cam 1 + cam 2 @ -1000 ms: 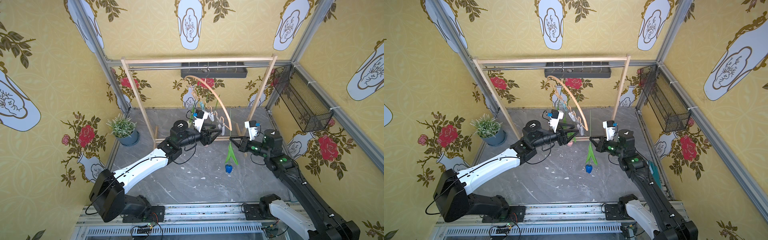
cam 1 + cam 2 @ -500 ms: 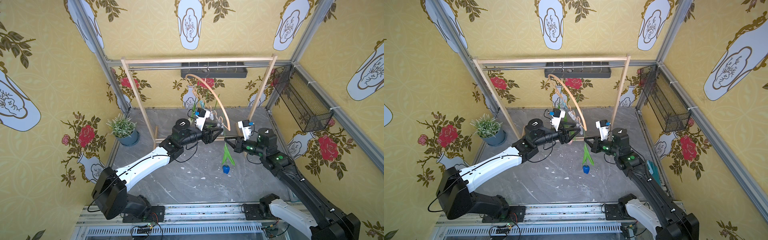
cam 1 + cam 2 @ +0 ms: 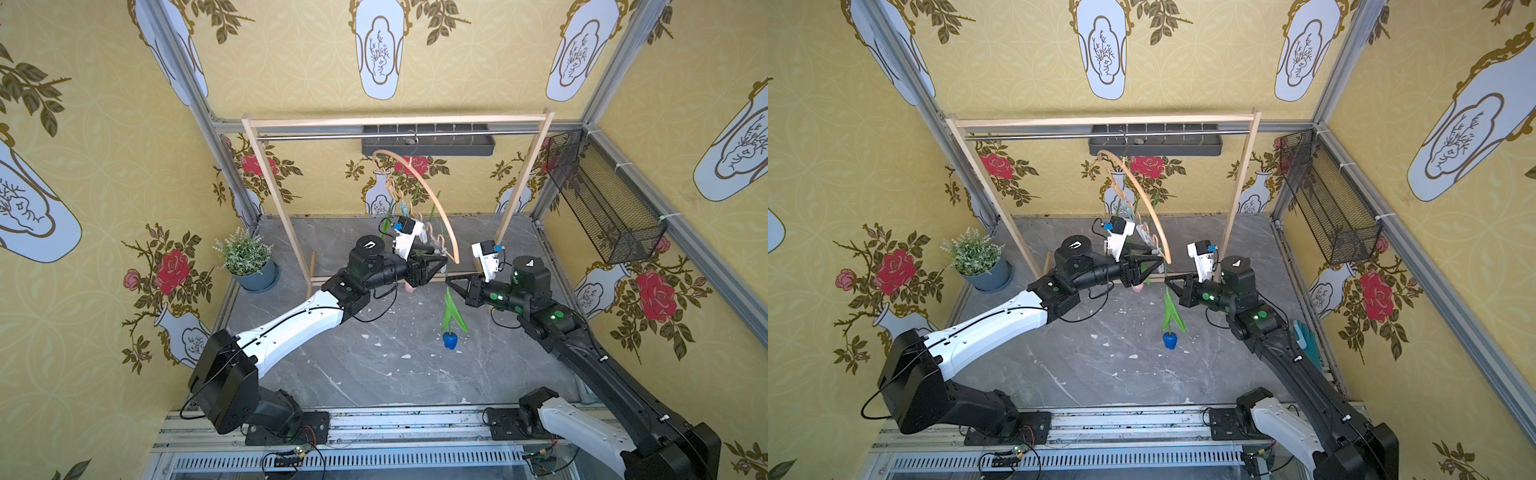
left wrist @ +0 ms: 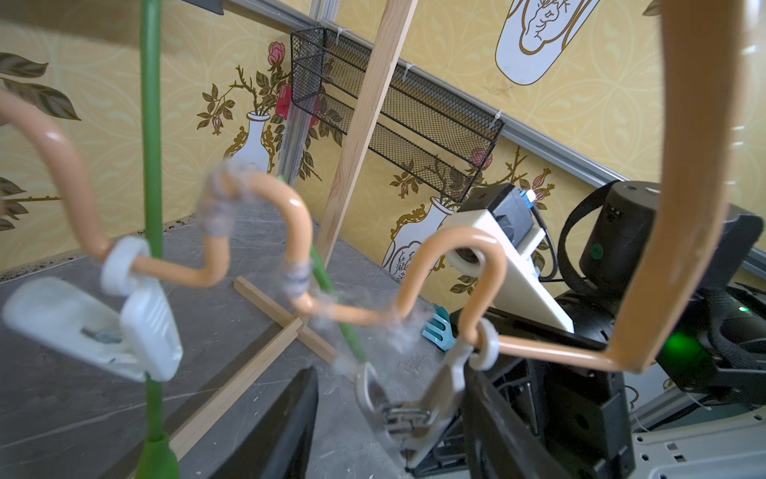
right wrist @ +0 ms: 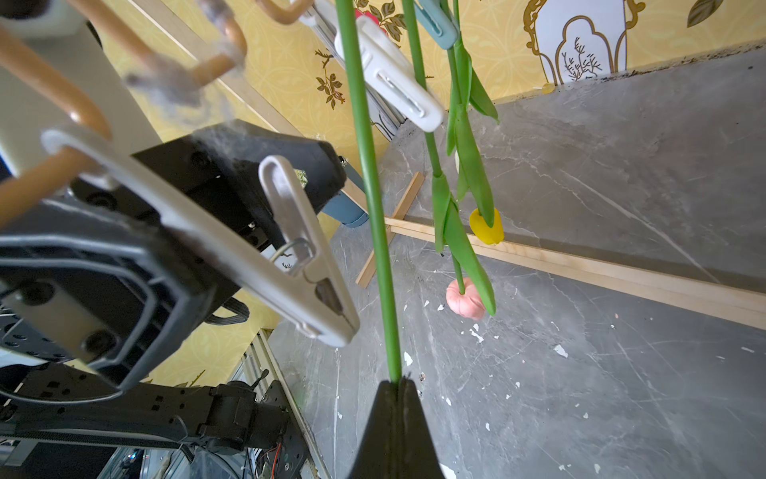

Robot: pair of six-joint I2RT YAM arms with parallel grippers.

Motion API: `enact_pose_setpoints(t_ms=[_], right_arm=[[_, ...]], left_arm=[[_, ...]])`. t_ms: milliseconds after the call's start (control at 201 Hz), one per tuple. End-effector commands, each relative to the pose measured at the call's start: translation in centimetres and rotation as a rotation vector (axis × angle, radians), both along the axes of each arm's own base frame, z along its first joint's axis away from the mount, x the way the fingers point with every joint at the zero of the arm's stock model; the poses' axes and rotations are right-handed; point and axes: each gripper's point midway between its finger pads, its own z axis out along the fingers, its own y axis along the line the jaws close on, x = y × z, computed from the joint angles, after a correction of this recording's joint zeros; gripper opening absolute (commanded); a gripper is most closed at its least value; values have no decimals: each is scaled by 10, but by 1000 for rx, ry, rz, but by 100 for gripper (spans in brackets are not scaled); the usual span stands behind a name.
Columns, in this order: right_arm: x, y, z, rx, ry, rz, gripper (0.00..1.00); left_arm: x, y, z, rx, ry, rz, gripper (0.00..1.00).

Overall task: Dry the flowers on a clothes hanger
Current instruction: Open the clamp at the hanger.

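Yellow rose wallpaper rings a grey marble surface; above it the blue tulip hangs head down, stem upright, clamped in the right pincer just beside the hanger; the left pincer stands apart astride its end peg; the pink tulip and yellow tulip already hang pegged; clipping this one remains.
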Motion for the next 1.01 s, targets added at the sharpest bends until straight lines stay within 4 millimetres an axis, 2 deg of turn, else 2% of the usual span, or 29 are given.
enact_pose_setpoints(t_ms=[0,334,498,647,777,1001], right_arm=[[3,3,9,13,-47,-4,0],[2,6,6,9,-46,-1,0],[1,8,7,13,-48,5,0],[0,8,7,13,-47,6,0],[0,9,8,13,-48,3,0],[-1,11,9,13,-53,10,0]], left_arm=[[1,-1,1,-1,-17,-3,52],[-1,-2,2,-5,-20,-13,33],[0,-1,-4,5,-10,-6,52],[1,0,-7,12,-8,4,60],[1,1,-7,13,-12,7,61],[0,-3,0,2,-28,-15,48]])
